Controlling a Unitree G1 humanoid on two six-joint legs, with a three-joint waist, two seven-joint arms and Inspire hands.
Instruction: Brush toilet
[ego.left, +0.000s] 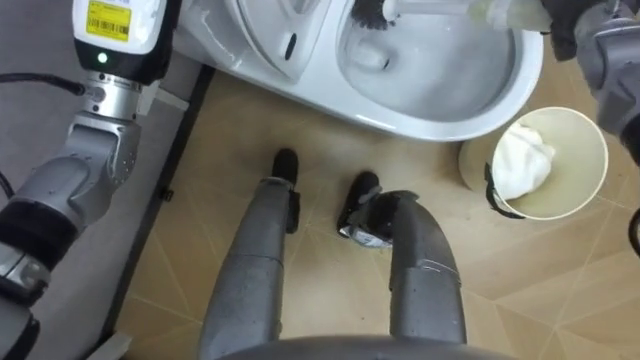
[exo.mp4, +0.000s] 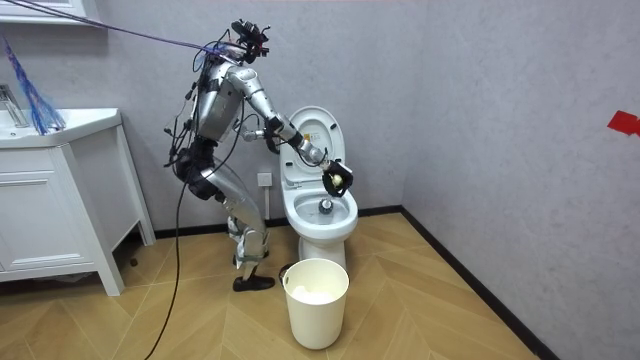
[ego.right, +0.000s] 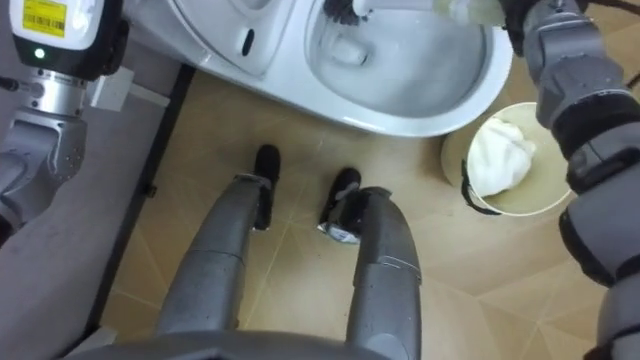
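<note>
1. Right robot hand (exo.mp4: 336, 178): closed round the handle of the toilet brush (ego.left: 372, 12). You have it over the open toilet bowl (ego.left: 440, 125), with the lid (exo.mp4: 312, 125) raised.
2. Brush position: the dark bristle head lies out from that hand toward the robot's left, down inside the bowl near its back wall. You cannot tell whether the bristles press on the porcelain.
3. Left robot hand (exo.mp4: 271, 133): held up near the raised lid, well apart from the right hand. You cannot tell its state.
4. Waste bin (ego.left: 603, 150): on the floor below the right robot hand, just beside the bowl, with a white wad (ego.left: 522, 160) in it. It plays no part here.
5. Progress, judged: pick-up and reach are done, and scrubbing is the step in hand. The bowl looks evenly white, so you get no reading of how much is covered.
6. Left to do, judged: sweep the front and sides, then lift the brush out and put it away.
</note>
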